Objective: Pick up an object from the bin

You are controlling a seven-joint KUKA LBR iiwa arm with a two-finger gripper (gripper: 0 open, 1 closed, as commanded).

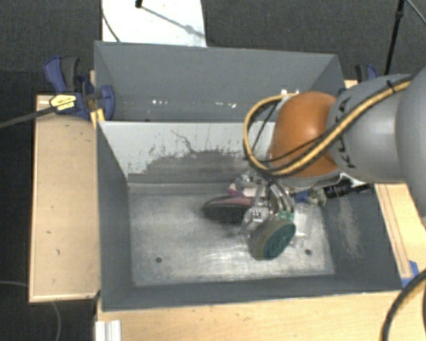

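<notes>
Jaws down low over the bin (170, 256) floor beneath the orange wrist cover (305, 137), can't tell if apart or together; round teal-faced disc (273, 239) sits tilted just in front of them, dark oval thing (224, 210) just view-left of them, pinkish bit (238, 188) just behind that.

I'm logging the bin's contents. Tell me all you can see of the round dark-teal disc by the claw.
The disc is round and thick, with a dark teal face inside a paler greyish rim; its material is unclear. It sits tilted, face toward the camera, on the bin floor, right of centre and near the front. Its upper edge meets the claw in the view; whether they touch cannot be told. A dark oval thing lies close by, up and to its left.
</notes>
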